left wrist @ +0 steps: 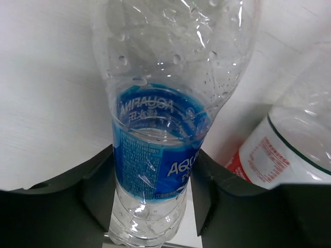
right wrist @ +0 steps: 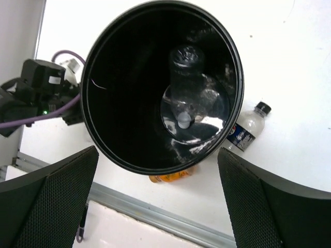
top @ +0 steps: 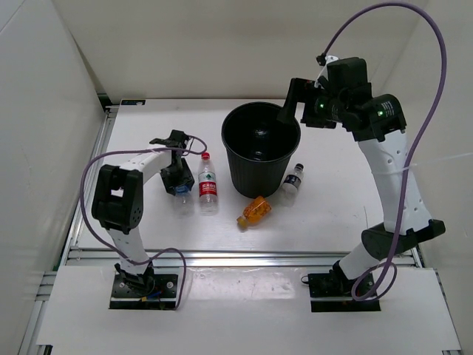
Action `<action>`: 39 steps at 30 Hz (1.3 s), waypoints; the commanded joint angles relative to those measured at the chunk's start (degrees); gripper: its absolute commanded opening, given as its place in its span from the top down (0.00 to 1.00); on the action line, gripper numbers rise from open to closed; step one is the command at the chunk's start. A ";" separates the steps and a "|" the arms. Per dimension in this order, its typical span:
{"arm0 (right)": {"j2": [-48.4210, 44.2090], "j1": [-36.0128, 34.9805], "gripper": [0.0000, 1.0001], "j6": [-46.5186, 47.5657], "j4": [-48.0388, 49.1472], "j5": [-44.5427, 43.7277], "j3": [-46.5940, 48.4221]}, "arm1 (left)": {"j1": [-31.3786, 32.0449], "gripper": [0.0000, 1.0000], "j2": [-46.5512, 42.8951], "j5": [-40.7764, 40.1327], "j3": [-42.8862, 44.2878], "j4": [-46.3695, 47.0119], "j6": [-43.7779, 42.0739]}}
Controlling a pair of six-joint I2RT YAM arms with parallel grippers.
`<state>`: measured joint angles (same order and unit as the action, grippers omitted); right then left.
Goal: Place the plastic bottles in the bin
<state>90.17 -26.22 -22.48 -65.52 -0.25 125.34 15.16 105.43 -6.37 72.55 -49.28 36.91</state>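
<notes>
Grasped the blue-label bottle (left wrist: 155, 155) in the left gripper (left wrist: 152, 196), hung the right gripper (top: 290, 111) spread and empty over the bin (top: 255, 177), likely needed a lift across next.

The left arm (top: 122, 192) folds its elbow toward the desk's left edge, the left end effector (top: 177, 181) lowered to the desk, its fingers (left wrist: 98, 191) pressed against both sides of a blue-labelled bottle (left wrist: 155, 165). The right arm (top: 392, 170) stands tall along the right edge, the right end effector (top: 290, 109) angled downward toward the bin, its fingers (right wrist: 51, 201) spread wide.
</notes>
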 commanded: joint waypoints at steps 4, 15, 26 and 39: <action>-0.61 1.34 0.00 1.21 -0.31 0.78 -0.09 | 0.49 0.59 -5.31 -13.56 12.23 -12.40 5.63; -0.61 5.73 0.00 -1.16 1.62 5.08 -3.70 | 9.79 0.56 -8.23 -7.18 46.87 1.11 3.09; -0.08 15.48 0.00 -2.31 2.76 8.86 -3.08 | 24.83 0.09 7.07 -2.57 63.68 2.00 -3.59; -3.61 28.06 0.00 -15.31 9.00 20.10 -38.10 | 21.41 0.00 -22.53 -27.38 39.09 6.30 -8.52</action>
<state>85.06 0.58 -33.78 -58.65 14.31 94.35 38.76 90.37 -26.15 117.43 -44.47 28.93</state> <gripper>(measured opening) 0.998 0.998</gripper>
